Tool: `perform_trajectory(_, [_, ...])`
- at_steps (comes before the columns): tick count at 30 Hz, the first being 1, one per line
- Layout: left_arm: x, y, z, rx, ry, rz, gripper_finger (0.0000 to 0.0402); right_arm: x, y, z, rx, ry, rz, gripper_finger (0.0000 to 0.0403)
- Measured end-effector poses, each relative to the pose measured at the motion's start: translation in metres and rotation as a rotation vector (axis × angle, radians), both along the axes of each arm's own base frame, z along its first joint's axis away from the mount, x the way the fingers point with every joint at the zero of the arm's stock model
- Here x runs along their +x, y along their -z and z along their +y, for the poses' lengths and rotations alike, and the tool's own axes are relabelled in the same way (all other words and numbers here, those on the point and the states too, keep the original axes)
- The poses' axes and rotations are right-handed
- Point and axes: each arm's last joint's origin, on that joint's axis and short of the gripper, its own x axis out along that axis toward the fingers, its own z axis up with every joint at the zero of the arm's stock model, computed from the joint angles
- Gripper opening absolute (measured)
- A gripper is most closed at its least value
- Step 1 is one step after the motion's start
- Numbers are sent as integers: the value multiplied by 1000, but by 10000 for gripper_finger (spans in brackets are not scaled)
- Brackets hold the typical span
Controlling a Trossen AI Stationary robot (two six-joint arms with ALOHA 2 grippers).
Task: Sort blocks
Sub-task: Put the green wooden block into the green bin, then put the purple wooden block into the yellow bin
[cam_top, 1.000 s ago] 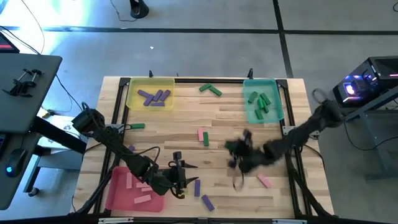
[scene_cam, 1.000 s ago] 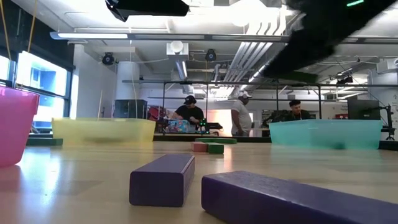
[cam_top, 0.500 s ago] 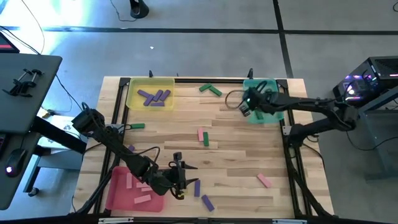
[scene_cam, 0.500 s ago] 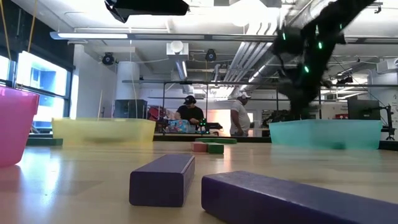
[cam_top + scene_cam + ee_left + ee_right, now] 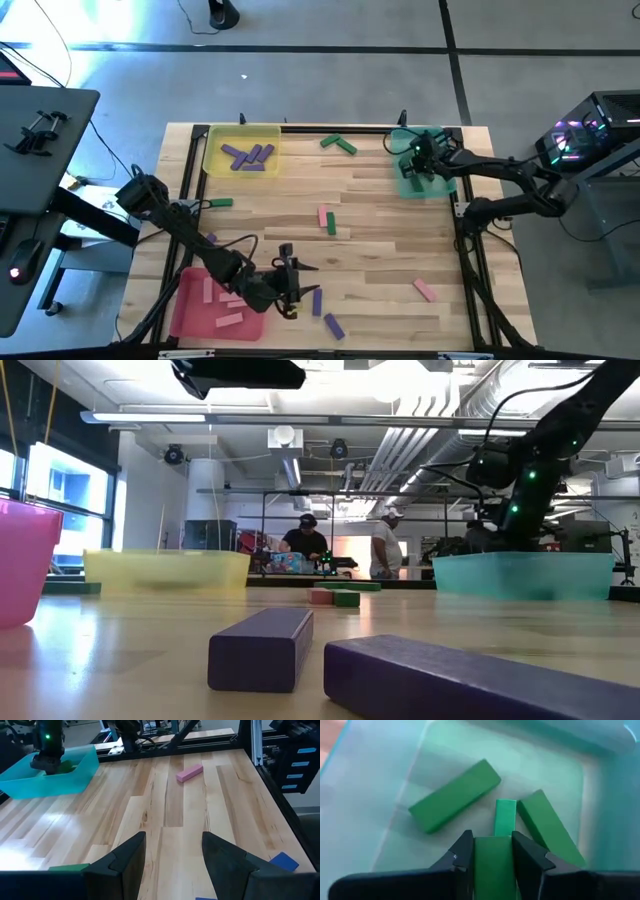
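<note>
Over the teal tray (image 5: 405, 186), right end effector (image 5: 492, 851) newly arrived, clamping a green block (image 5: 493, 870), left end effector (image 5: 170, 851) open, empty

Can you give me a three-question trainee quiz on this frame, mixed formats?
1. True or false: the right gripper is shut on a green rectangular block above the teal plastic tray.
2. Which tray sits closest to the left gripper? A) yellow plastic tray B) pink plastic tray C) teal plastic tray
3. Fill in: the blocks in the yellow tray are ____.

Key: 1 true; 2 B; 3 purple.
</note>
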Motion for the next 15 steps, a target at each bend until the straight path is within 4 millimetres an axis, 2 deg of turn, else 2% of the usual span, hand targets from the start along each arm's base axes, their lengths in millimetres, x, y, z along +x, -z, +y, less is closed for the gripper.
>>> perform_trajectory(3, [0,0,0,2,0,1,183,0,0,0,-8,1,-6,83])
perform_trajectory(9, [0,0,0,9,3,2,183,-2,4,1,9,4,15,168])
perform_trajectory(12, [0,0,0,9,3,3,183,1,-2,-2,-17,-11,17,205])
perform_trajectory(15, [0,0,0,9,3,3,183,6,-11,-6,-45,-17,-2,225])
